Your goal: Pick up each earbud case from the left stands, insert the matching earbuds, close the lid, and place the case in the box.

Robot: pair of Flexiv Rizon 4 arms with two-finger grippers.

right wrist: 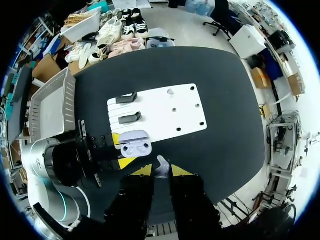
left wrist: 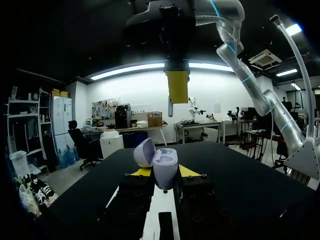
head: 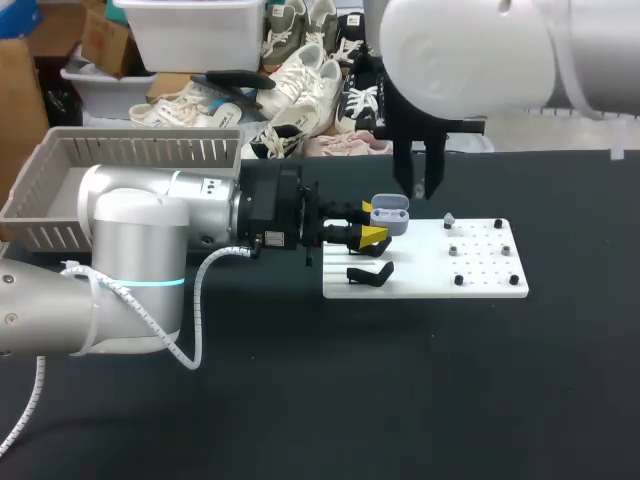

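Lavender plastic, smooth and rounded like a pebble, makes up the earbud case (head: 388, 213), and we see it with its lid hinged open and two dark hollows in its base. It is clamped from both sides between the yellow tips of our left end effector (left wrist: 165, 171), over the left end of a flat white board (head: 480, 280). This board lies on the black tabletop (head: 400, 400) toward its far edge. Our right end effector (head: 420, 188) hangs above the board, just beyond the case, with its fingers drawn close together. In the right wrist view they pinch a small, glossy, whitish earbud (right wrist: 161, 164) between the yellow tips. Two hooked black stands (right wrist: 129, 118) sit on the left part of the board, side by side and bare. The right part carries rows of small holes and a few black pegs (head: 459, 280). Near the board's far edge rests a small grey piece (head: 448, 218), too small for us to make out. A grey basket (head: 60, 160) with slotted walls stands at the tabletop's far left corner. The left arm's silver casing bears small marks that we cannot read.
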